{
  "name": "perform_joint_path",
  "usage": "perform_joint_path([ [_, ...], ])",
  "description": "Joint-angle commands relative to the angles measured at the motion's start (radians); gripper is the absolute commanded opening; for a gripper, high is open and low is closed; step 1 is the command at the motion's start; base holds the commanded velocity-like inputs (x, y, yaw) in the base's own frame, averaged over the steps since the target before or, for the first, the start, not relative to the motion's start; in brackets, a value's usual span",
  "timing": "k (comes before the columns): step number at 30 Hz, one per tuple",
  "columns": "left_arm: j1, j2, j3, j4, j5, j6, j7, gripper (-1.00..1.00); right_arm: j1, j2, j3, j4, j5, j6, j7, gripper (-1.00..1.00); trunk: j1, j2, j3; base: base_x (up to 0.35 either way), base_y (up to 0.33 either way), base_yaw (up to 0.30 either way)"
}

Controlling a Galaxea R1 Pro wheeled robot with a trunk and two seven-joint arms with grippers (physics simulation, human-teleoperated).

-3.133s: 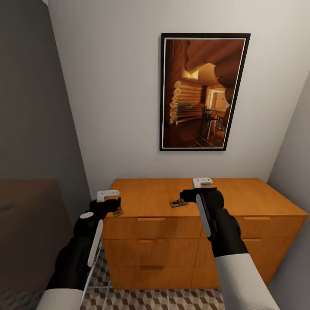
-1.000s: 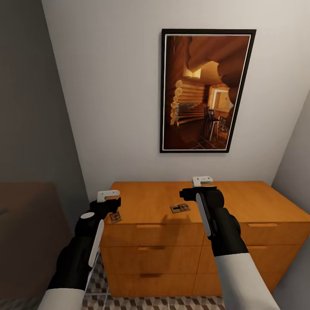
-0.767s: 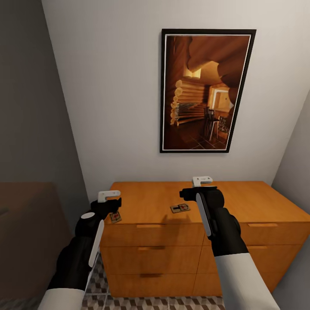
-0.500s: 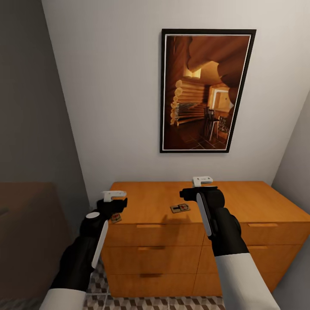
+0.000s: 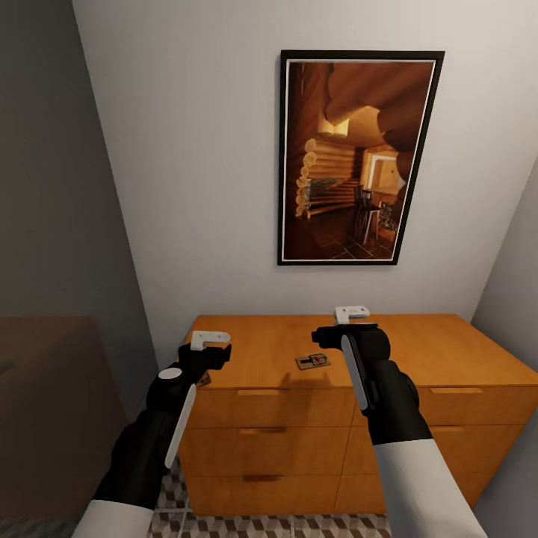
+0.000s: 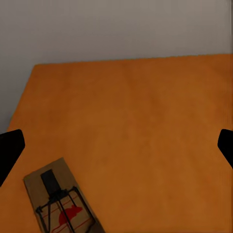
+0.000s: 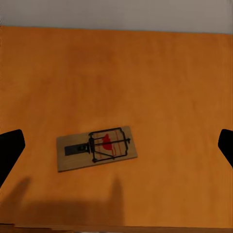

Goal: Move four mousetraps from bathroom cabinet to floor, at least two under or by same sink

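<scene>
Head view, left gripper (image 5: 210, 350) shifted right (slightly)

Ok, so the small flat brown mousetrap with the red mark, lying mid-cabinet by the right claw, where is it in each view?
Head view: the small flat brown mousetrap lies on the orange wooden cabinet top, near the middle of its front edge.
Right wrist view: around the middle of the picture.
Left wrist view: this one is a second mousetrap, at the cabinet's left front corner.
Shared landmark: the cabinet top's back edge against the pale wall.
</scene>
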Motion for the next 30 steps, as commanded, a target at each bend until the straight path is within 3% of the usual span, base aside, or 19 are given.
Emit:
perform_joint_path([
  [1,-0.001,0.000,-0.002,-0.001,-0.008,0.005,0.000,1.00,-0.001,0.000,0.000,-0.001,0.005,0.005,0.001,1.00,0.000,-0.001,-0.001,0.000,0.000,0.000],
  [8,-0.001,0.002,-0.006,-0.001,-0.008,0.004,-0.011,1.00,-0.001,-0.007,-0.003,-0.001,0.005,0.005,0.001,1.00,0.000,-0.001,-0.001,0.000,0.000,0.000],
  [20,-0.001,0.012,0.000,-0.001,-0.009,0.003,-0.095,1.00,-0.001,-0.013,-0.003,-0.001,0.002,0.005,0.001,1.00,0.000,-0.001,-0.001,0.000,0.000,0.000],
  [30,-0.001,0.013,0.004,-0.001,-0.014,0.003,-0.107,1.00,-0.001,-0.011,0.002,-0.001,0.002,0.005,0.001,1.00,0.000,-0.001,-0.001,0.000,0.000,0.000],
])
